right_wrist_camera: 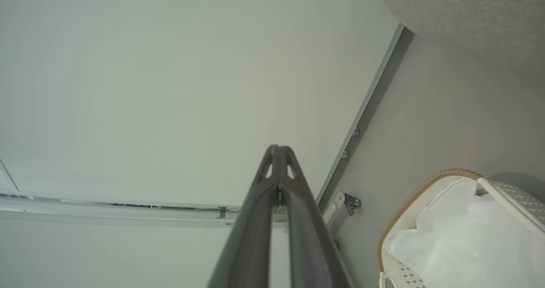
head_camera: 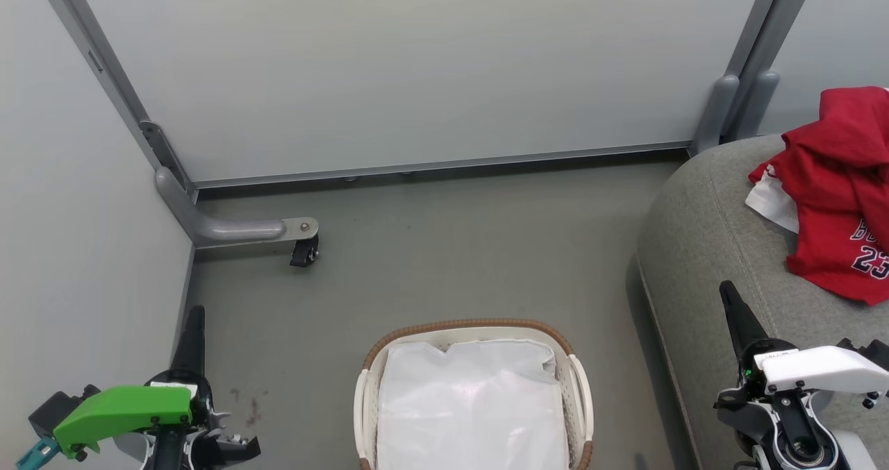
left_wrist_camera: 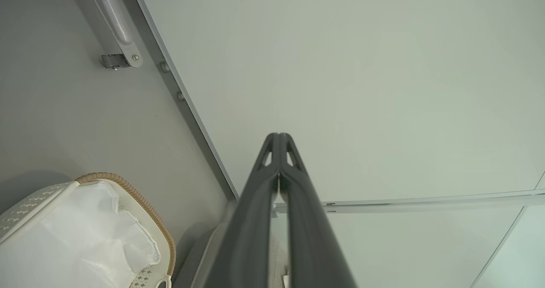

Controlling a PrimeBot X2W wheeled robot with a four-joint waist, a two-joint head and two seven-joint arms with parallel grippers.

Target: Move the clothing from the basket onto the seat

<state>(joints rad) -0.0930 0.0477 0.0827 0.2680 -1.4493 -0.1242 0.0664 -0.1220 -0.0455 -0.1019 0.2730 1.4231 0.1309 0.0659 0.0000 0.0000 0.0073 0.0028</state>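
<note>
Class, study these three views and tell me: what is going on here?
The robot is holding almost still by the basket and the grey seat. The red clothing lies heaped on the seat. The basket, on the floor, shows just a white liner sheet inside. The left gripper and right gripper are both shut, holding nothing, one on each side of the basket.

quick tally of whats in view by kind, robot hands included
laundry basket: 1
white liner sheet in it: 1
grey seat: 1
red clothing heap on the seat: 1 (I cannot tell how many garments are in it)
hands: 2, left hand and right hand, both shut
total: 6
</note>
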